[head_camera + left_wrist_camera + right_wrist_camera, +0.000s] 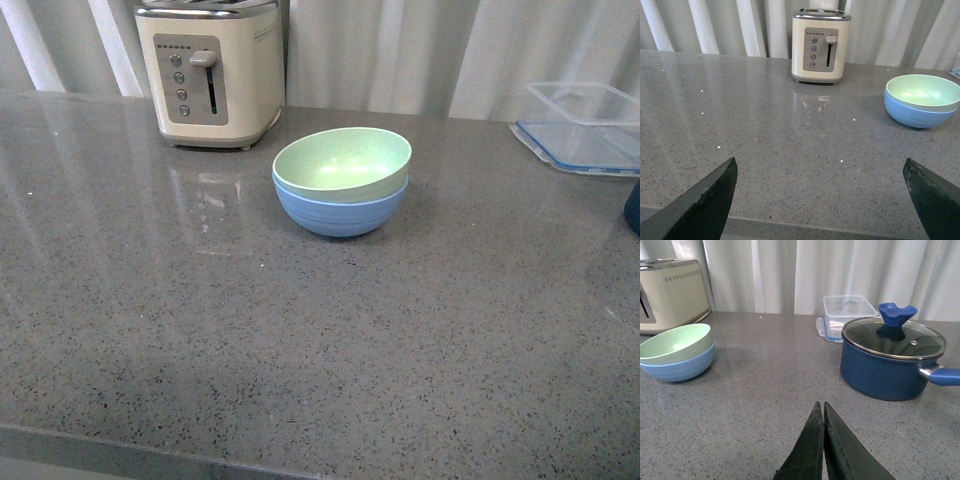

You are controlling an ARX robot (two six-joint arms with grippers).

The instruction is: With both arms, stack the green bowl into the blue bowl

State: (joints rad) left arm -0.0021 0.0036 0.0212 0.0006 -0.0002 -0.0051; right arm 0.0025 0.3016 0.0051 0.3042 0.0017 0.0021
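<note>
- Green bowl (343, 163) nested, slightly tilted, in blue bowl (340, 212) toward worktop's far edge (beside toaster (211, 72)).
- Stacking apparently done.
- Left gripper (822, 197) spread wide, right gripper (822, 440) pressed closed, both empty.

The left pincer (822, 197) hung wide open over the grey table (765, 140). The green bowl (923, 92) sat nested in the blue bowl (912, 115), beside a cream toaster (819, 46).

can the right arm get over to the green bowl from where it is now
Probably yes. Bare countertop lies between the right end effector, shut and empty, and the green bowl nested in the blue bowl; the pot sits off the other way.
</note>
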